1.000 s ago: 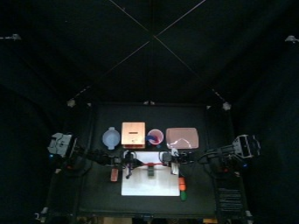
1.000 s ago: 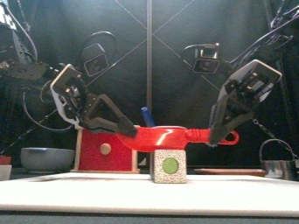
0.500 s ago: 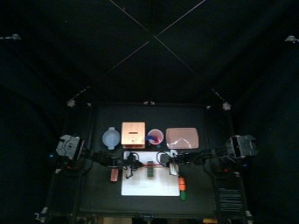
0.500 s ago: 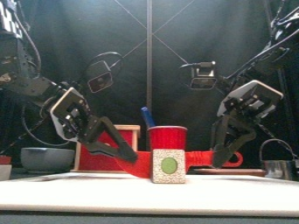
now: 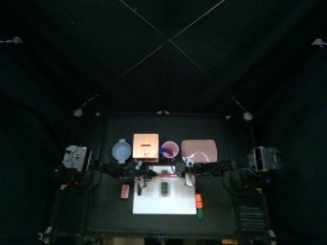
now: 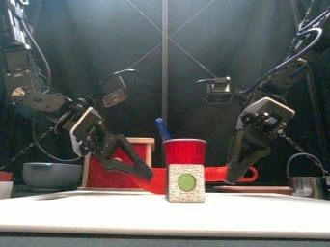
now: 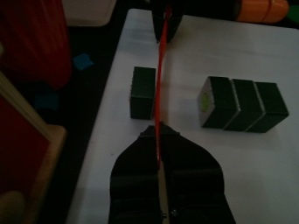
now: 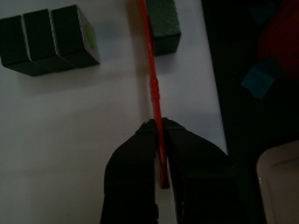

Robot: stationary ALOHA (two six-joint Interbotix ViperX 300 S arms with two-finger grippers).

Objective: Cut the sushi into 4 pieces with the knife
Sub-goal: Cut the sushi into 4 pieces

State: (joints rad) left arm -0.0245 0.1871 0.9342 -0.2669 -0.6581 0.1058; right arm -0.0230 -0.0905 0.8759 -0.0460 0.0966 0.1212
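A dark green sushi roll lies on the white cutting board (image 5: pixel 163 199), split into a single block (image 7: pixel 143 92) and a piece of three joined blocks (image 7: pixel 243 105). The thin red knife (image 7: pixel 163 70) runs along the gap between them, close against the single block (image 8: pixel 163 26). My left gripper (image 7: pixel 160 131) is shut on one end of the knife. My right gripper (image 8: pixel 158 127) is shut on the other end. In the front view the knife (image 6: pixel 217 177) lies low behind the near sushi block (image 6: pixel 187 182), between the left gripper (image 6: pixel 135 166) and the right gripper (image 6: pixel 236 172).
Behind the board stand the red cup (image 6: pixel 184 151) with a blue knife (image 6: pixel 161 127), the wooden box (image 5: pixel 147 146), the blue-grey bowl (image 6: pixel 52 175) and the pink tray (image 5: pixel 200 150). A small metal pot (image 6: pixel 304 184) sits at the right. Small toy foods (image 5: pixel 198 203) lie on the board's right edge.
Both grippers have come down together with the red knife, from about the height of the cup's rim to just above the board behind the sushi.
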